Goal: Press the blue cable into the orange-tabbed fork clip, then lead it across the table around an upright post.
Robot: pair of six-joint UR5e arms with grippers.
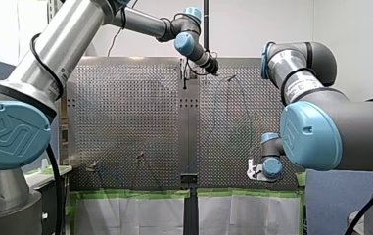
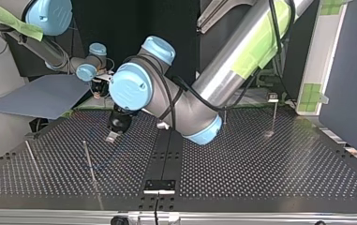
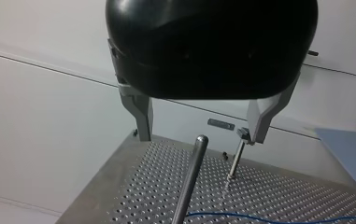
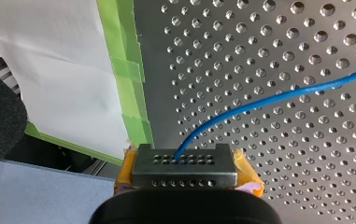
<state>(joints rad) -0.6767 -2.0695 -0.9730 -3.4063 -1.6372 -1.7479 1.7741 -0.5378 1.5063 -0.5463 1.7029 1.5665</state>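
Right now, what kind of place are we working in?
Probably a robotics lab test bench: a perforated metal table edged with green tape, upright posts standing on it, and a blue cable.

The perforated grey metal tabletop (image 4: 283,140) looks like bare steel, with a dull satin sheen, smooth between the holes. The thin blue plastic-sheathed cable (image 4: 269,100) is smooth and slightly glossy. The round-topped metal post (image 3: 189,182) is polished, with a bright highlight. On my left claw (image 3: 199,137), the housing is glossy black plastic and the fingers (image 3: 140,114) matt grey metal. On my right claw (image 4: 185,165), the faces are matt drilled metal and the yellow-orange pads (image 4: 248,172) look soft. The green tape strips (image 4: 126,70) are matt, papery and wrinkled. The white sheet (image 4: 49,70) is matt; whether paper or cloth cannot be told.
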